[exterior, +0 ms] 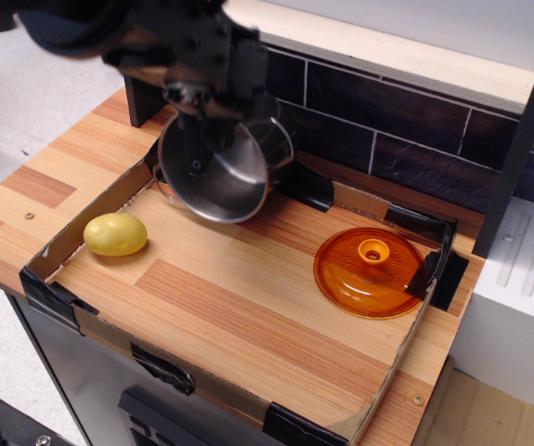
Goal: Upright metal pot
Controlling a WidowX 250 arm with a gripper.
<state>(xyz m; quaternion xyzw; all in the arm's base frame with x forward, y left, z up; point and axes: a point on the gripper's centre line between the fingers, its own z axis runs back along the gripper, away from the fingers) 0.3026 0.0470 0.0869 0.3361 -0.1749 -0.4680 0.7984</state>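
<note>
The metal pot (pixel 229 181) is at the back left of the cardboard tray (pixel 201 388). It is tilted, with its open mouth facing the front and partly upward, and one wire loop handle shows at its right rim. My gripper (pixel 195 139) comes down from above at the pot's upper left rim and is shut on it, one finger inside the pot. The pot's lower edge is at or just above the wooden floor; I cannot tell if it touches.
A yellow potato (pixel 115 234) lies at the tray's left. An orange translucent lid (pixel 371 271) lies flat at the right. A dark tiled wall (pixel 387 121) runs behind. A black post (pixel 141 100) stands at the back left.
</note>
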